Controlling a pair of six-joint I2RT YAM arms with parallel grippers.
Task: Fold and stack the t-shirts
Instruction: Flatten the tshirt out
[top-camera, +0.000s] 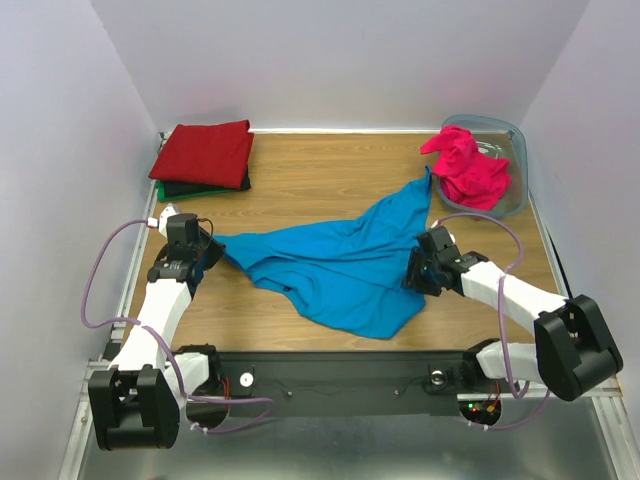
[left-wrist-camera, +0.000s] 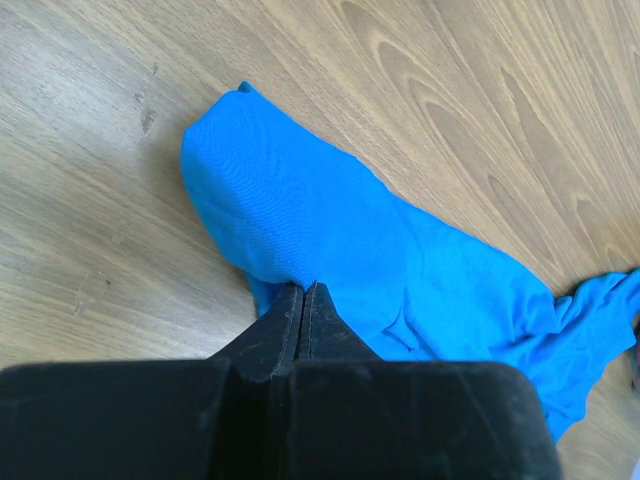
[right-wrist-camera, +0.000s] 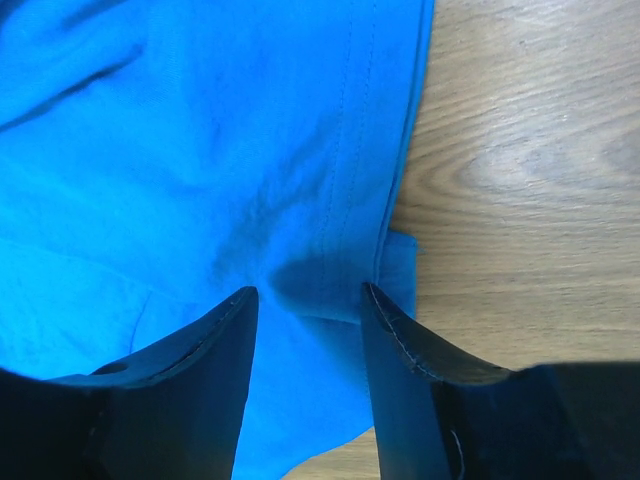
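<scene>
The bright blue t-shirt (top-camera: 345, 262) lies spread and rumpled across the middle of the wooden table. My left gripper (top-camera: 208, 252) is shut on its left corner, seen as a pinched fold in the left wrist view (left-wrist-camera: 300, 230). My right gripper (top-camera: 415, 272) is open over the shirt's right hem (right-wrist-camera: 340, 200), jaws apart with cloth between them. The magenta-pink t-shirt (top-camera: 468, 168) lies crumpled in the bin. A folded dark red t-shirt (top-camera: 205, 150) tops a stack at the back left, with black (top-camera: 241, 183) and green (top-camera: 185, 193) edges showing under it.
The translucent blue-grey plastic bin (top-camera: 515, 150) stands at the back right corner. White walls close in the table on three sides. Bare wood (top-camera: 330, 170) shows between the stack and the bin.
</scene>
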